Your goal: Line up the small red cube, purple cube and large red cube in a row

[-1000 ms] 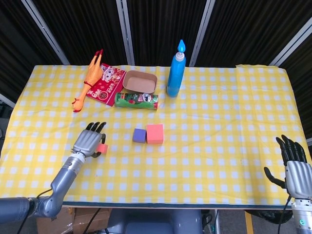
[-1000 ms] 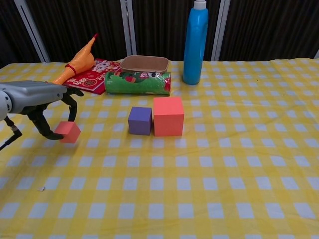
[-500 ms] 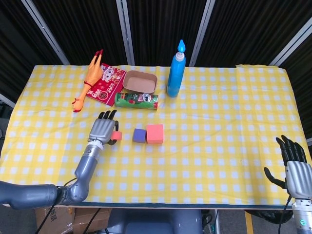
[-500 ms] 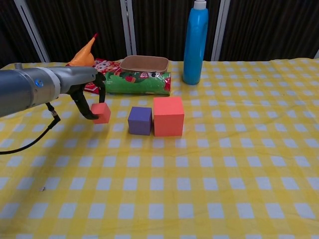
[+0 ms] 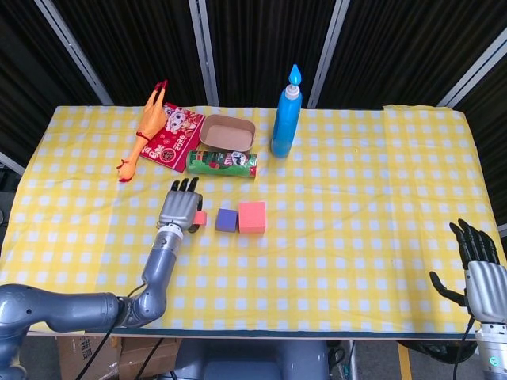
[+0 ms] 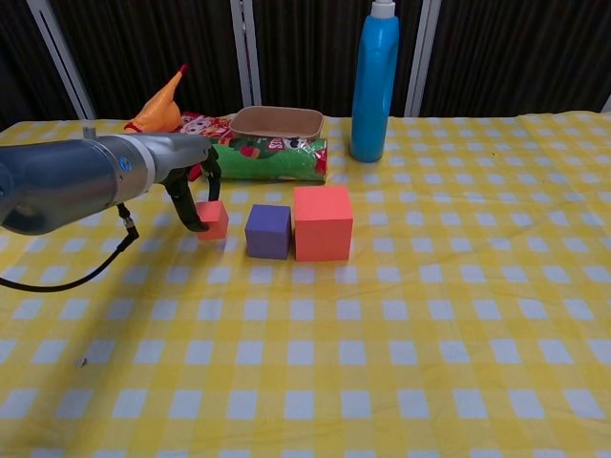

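Observation:
My left hand (image 5: 180,210) (image 6: 195,195) holds the small red cube (image 5: 200,218) (image 6: 214,220), which sits low over the cloth just left of the purple cube (image 5: 226,220) (image 6: 268,231). A narrow gap separates the two. The large red cube (image 5: 252,217) (image 6: 323,222) stands right against the purple cube's right side. My right hand (image 5: 478,265) is at the table's front right corner, fingers spread, holding nothing; only the head view shows it.
Behind the cubes lie a green snack tube (image 5: 226,164) (image 6: 264,158), a brown tray (image 5: 228,132), a red packet (image 5: 174,141) and a rubber chicken (image 5: 146,125). A tall blue bottle (image 5: 286,115) (image 6: 373,81) stands at the back centre.
My left hand carried the small red cube from the front left of the table rightward and farther back, until it came beside the purple cube. The right hand stayed put.

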`<act>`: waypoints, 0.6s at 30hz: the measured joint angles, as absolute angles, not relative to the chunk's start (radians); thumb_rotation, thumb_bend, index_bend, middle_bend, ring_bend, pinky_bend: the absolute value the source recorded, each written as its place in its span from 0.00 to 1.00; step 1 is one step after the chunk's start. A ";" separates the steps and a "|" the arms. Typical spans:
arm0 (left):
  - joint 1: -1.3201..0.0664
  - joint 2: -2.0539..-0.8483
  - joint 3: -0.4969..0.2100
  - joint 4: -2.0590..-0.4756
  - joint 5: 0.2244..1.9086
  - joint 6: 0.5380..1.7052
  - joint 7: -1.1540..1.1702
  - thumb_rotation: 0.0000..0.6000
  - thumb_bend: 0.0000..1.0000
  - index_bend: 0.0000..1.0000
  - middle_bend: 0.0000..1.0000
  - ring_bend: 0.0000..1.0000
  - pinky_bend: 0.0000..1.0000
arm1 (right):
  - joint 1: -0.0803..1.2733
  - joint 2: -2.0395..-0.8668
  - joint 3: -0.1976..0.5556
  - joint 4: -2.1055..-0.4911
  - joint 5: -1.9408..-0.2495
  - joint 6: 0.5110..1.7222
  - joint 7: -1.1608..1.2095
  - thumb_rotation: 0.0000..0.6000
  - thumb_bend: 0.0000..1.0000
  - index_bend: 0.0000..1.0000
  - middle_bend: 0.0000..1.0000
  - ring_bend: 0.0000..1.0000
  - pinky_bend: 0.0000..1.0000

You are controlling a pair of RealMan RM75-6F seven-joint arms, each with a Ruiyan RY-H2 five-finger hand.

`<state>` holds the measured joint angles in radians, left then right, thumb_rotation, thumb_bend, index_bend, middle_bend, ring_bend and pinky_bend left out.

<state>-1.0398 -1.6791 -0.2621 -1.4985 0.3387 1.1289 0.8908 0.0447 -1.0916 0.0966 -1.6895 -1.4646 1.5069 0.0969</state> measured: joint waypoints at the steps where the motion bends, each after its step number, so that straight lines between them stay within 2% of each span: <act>1: -1.041 -1.681 -0.262 -1.495 0.338 1.127 0.891 1.00 0.35 0.49 0.00 0.00 0.07 | 0.045 -1.092 0.096 -1.689 -1.465 1.507 0.097 1.00 0.37 0.00 0.00 0.00 0.04; 18: -1.062 -1.735 -0.272 -1.431 0.340 1.107 0.889 1.00 0.35 0.47 0.00 0.00 0.07 | 0.044 -1.092 0.096 -1.686 -1.472 1.512 0.104 1.00 0.37 0.00 0.00 0.00 0.04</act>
